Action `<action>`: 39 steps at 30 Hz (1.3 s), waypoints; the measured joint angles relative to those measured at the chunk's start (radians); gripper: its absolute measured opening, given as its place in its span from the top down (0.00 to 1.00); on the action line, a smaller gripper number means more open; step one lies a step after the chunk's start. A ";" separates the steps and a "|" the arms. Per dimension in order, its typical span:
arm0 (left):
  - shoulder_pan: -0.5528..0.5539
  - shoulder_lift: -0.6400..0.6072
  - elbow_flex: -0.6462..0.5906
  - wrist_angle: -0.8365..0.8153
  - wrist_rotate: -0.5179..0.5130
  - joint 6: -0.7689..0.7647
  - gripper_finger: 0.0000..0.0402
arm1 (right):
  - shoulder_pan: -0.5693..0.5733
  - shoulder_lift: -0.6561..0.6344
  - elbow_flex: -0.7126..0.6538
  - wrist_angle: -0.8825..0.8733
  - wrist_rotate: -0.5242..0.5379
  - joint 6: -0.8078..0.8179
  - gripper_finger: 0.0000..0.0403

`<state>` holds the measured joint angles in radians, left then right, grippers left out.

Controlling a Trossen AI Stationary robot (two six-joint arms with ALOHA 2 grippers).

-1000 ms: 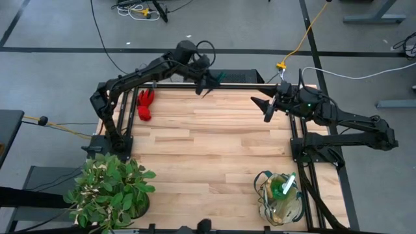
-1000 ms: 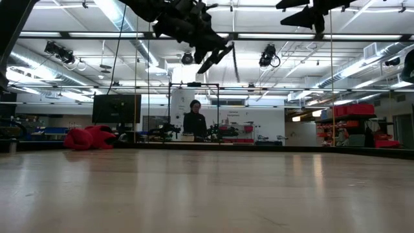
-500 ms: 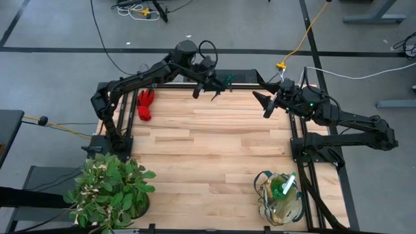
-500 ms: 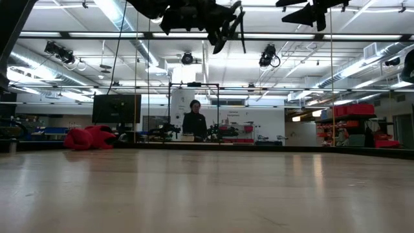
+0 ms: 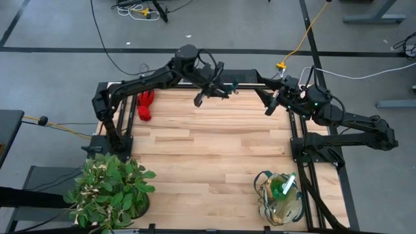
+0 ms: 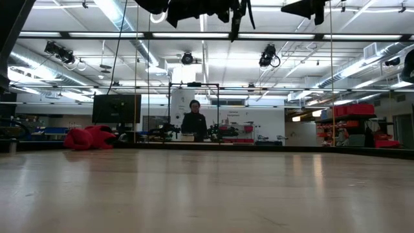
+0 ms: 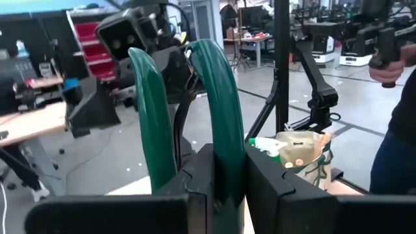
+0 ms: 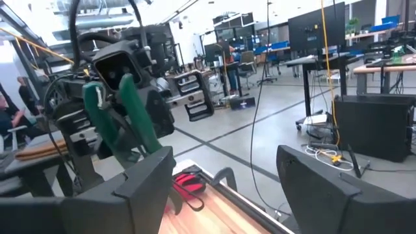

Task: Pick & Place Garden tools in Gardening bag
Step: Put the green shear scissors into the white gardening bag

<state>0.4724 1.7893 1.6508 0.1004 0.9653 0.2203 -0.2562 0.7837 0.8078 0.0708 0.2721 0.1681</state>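
Observation:
Dark pruning shears with green handles (image 7: 218, 97) hang high over the table's far edge, and my left gripper (image 5: 218, 88) is shut on them. They also show in the right wrist view (image 8: 123, 110) and at the top of the low view (image 6: 237, 19). My right gripper (image 5: 268, 97) stands open at the far right, facing the left one, with nothing between its fingers (image 8: 146, 182). Red gloves (image 5: 144, 104) lie on the table's far left. The beige gardening bag (image 5: 281, 198) stands at the near right with a green-and-white item in it. My left gripper pinches one of the shears' two green handles (image 7: 224, 140) between its two fingers (image 7: 273, 185). The fingers point level, toward the table's right side. The handles stick out forward past the fingertips. The shears are lifted clear of the table.
A leafy potted plant (image 5: 110, 188) stands at the near left corner. The wooden table top (image 5: 208, 149) lies bare between gloves, plant and bag. A person (image 6: 194, 123) stands in the room beyond the far edge.
My left gripper has gone along the far edge toward the table's right side and risen a little, rolling as it went. The shears have stayed in its hold and have turned with it, lying nearer to my right gripper than before.

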 joint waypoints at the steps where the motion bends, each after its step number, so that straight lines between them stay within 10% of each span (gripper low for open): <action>1: -0.002 0.000 0.000 0.005 0.000 0.006 0.84 | 0.000 0.000 0.000 0.000 0.000 0.000 0.31; 39: -0.021 0.003 0.000 -0.073 -0.136 0.061 0.84 | 0.001 0.250 0.000 0.492 -0.072 0.004 0.31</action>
<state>0.4517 1.7927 1.6508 0.0271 0.8292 0.2816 -0.2554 1.0333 0.8078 0.5625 0.2002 0.1723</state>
